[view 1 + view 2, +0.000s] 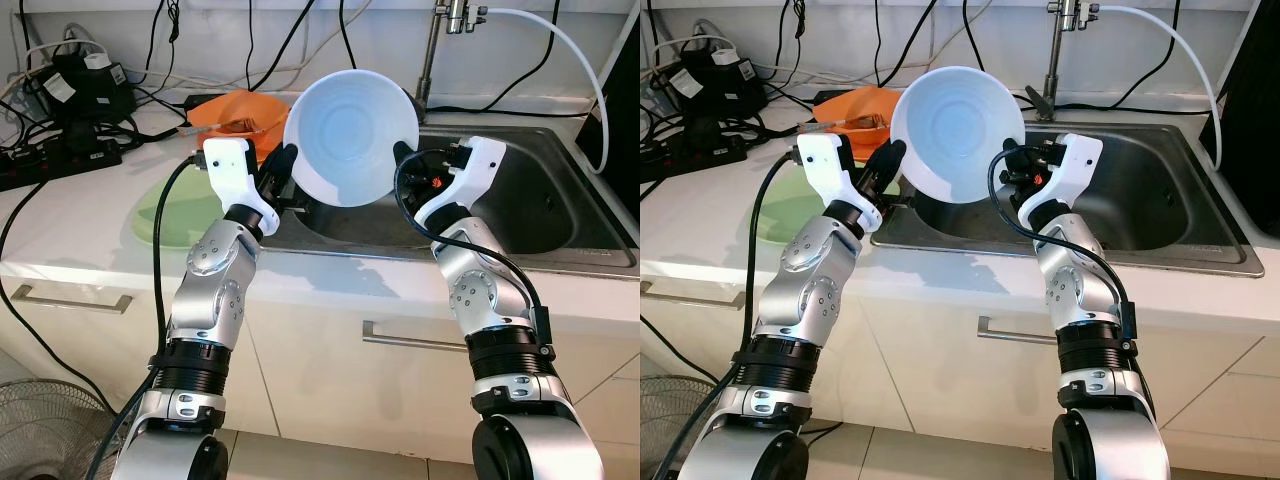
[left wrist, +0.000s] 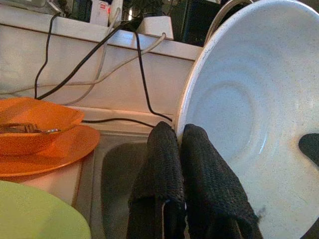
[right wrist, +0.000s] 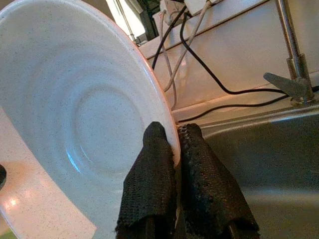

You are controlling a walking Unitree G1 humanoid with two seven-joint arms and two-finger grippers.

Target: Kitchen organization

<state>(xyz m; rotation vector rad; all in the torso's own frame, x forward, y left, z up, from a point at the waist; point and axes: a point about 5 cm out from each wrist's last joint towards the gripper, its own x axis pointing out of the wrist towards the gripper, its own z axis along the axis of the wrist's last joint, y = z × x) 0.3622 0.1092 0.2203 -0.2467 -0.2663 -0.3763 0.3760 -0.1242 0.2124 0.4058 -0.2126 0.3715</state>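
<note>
Together we hold the white bowl [image 1: 350, 135] tilted on edge above the sink [image 1: 560, 215], its hollow facing us. Our left gripper [image 2: 179, 137] pinches the bowl's left rim, fingers pressed together on it; our right gripper [image 3: 172, 139] clamps the right rim the same way. Nearer the worktop's front edge, left of the sink, lies a green plate [image 1: 165, 215]. Farther back sit an orange bowl [image 1: 235, 112] on an orange plate [image 2: 60, 149], then the faucet [image 1: 440, 50] at the wall.
</note>
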